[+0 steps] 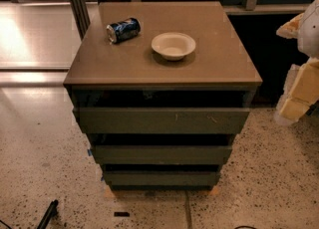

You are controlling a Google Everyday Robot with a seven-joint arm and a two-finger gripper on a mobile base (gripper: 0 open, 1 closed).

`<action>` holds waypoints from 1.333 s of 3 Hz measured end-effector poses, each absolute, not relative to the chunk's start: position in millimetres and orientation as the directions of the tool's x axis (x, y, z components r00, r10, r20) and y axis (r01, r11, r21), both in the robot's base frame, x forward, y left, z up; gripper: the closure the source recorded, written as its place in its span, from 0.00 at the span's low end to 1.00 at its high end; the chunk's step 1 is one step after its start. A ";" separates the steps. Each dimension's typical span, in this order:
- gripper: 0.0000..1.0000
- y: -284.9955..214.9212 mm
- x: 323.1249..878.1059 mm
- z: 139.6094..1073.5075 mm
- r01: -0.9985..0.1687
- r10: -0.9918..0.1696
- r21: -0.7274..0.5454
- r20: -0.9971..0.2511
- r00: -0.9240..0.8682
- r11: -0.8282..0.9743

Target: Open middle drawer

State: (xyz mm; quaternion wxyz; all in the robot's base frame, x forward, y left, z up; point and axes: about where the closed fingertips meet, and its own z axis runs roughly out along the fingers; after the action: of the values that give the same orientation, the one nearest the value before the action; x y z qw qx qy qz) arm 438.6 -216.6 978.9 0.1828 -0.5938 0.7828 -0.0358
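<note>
One can (123, 29), one bowl (173, 45) on cabinet top (219, 58); tool (300, 91) far right; speckled floor (40, 163).

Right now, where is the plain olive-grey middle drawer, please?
In camera view, the middle drawer sits between the scratched top drawer and the bottom drawer; the gripper is far right.

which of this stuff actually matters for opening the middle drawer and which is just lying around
For the job: middle drawer, between top drawer and bottom drawer; tool, in view, its pale fingers at the right edge.

Lying about: blue can on its side and white bowl, both on the cabinet top; dark object on the floor.
</note>
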 end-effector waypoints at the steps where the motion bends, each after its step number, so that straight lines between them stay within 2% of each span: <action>1: 0.00 -217.2 425.4 963.3 -0.882 -0.901 -0.278 -0.327 -0.286 0.381; 3: 0.00 -211.4 397.7 859.5 -0.798 -0.765 -0.181 -0.465 -0.446 0.575; 4: 0.00 -211.7 396.4 845.7 -0.793 -0.761 -0.177 -0.464 -0.454 0.582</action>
State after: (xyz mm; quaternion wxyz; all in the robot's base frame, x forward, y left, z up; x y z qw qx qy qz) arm 396.4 -211.7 845.7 0.2550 -0.4560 0.8521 0.0323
